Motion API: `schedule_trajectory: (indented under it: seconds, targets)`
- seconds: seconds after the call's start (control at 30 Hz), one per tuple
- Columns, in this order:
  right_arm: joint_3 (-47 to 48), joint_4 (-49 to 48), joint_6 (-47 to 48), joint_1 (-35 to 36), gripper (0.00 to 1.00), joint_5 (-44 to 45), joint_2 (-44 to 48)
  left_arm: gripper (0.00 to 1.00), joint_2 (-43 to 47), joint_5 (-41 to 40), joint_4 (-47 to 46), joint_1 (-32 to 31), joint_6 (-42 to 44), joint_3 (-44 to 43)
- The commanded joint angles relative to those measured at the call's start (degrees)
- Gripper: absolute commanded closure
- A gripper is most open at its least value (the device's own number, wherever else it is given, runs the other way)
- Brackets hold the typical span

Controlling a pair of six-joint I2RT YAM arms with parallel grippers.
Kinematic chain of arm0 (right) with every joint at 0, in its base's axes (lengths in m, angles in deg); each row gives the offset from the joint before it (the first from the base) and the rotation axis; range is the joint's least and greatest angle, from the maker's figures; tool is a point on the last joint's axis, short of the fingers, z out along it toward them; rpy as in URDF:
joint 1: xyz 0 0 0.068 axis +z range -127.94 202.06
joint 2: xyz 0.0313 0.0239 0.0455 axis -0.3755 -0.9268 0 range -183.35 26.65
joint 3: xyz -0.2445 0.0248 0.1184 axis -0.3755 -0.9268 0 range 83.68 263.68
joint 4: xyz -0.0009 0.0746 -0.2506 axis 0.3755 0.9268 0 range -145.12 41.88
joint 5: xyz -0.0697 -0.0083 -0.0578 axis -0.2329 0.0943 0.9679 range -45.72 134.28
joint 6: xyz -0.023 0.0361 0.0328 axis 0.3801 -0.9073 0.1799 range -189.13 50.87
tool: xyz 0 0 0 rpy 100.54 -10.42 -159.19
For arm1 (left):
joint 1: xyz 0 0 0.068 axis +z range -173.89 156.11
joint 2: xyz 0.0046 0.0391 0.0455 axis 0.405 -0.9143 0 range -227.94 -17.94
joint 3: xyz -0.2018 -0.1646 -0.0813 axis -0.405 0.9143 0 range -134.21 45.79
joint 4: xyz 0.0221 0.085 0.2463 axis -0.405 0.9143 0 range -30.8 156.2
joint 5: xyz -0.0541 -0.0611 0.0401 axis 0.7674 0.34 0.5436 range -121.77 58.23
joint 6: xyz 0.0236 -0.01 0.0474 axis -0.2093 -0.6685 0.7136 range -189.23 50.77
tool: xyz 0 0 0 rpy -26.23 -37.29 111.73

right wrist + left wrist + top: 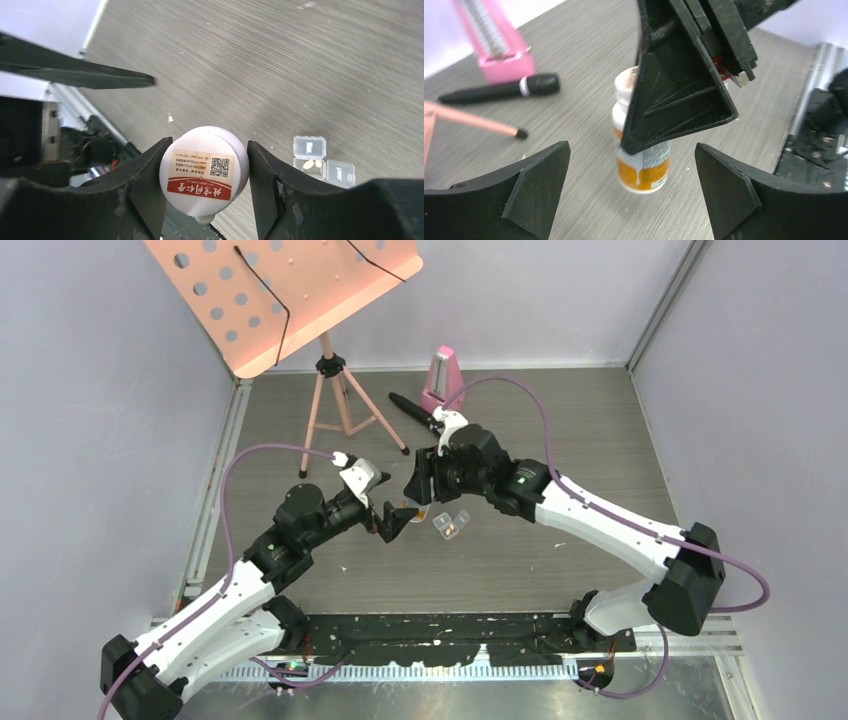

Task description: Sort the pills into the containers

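From above, the containers (451, 525) lie on the surface (560, 430), near centre. Left wrist: the left gripper (631, 152) gapes wide, touching nothing. Right wrist: the right gripper (210, 147) clamps the cap of the bottle (205, 175). The pills (312, 164) in one compartment look tiny and light, and probably suit tipping, not pinching.

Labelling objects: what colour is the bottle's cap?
White cap, red-and-cream sticker; best in right wrist view.
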Motion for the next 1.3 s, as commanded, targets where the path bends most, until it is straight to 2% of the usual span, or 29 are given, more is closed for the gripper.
schedule_trajectory:
  seconds: [0.0, 0.17, 0.33, 0.57, 0.83, 0.9, 0.97, 1.03, 1.17, 1.27]
  targets:
    - [-0.9, -6.6, -4.3, 1.9, 0.73, 10.4, -3.6, 0.01, 4.8, -15.0, 6.2, -0.1, -1.5, 2.8]
    - [-0.9, -9.0, -5.3, 5.7, 0.73, 18.6, -11.1, 0.01, 11.9, -30.9, 16.9, 0.0, -5.8, 3.2]
    - [-0.8, -10.7, -8.6, 9.6, 0.73, 28.4, -16.8, 0.05, 16.7, -40.9, 24.1, 0.0, -10.1, 1.4]
    - [0.0, -14.5, -10.6, 14.0, 0.73, 40.0, -23.3, 0.02, 16.5, -44.7, 29.7, 0.0, -12.7, -1.6]
    - [-3.6, -20.7, -10.0, 14.6, 0.71, 42.4, -25.2, 0.01, 13.0, -45.8, 32.7, 0.0, -16.5, -3.8]
    - [-3.6, -20.5, -9.8, 14.5, 0.64, 41.5, -26.0, 0.01, 12.1, -46.0, 32.9, 0.0, -17.4, -4.3]
    - [-3.2, -19.9, -9.4, 14.4, 0.49, 39.8, -26.4, 0.01, 10.5, -46.1, 34.1, 0.1, -19.2, -5.5]
    - [-2.8, -19.2, -8.6, 14.3, 0.31, 37.9, -26.2, 0.02, 7.7, -45.5, 36.6, 0.4, -20.3, -7.7]
    - [-2.4, -17.3, -9.1, 13.0, 0.14, 33.0, -24.2, 0.03, 4.2, -44.9, 39.6, 0.7, -21.8, -10.4]
    - [-1.5, -14.4, -9.3, 12.0, 0.07, 28.6, -21.0, 0.04, 3.4, -42.5, 39.6, 2.0, -22.7, -11.5]
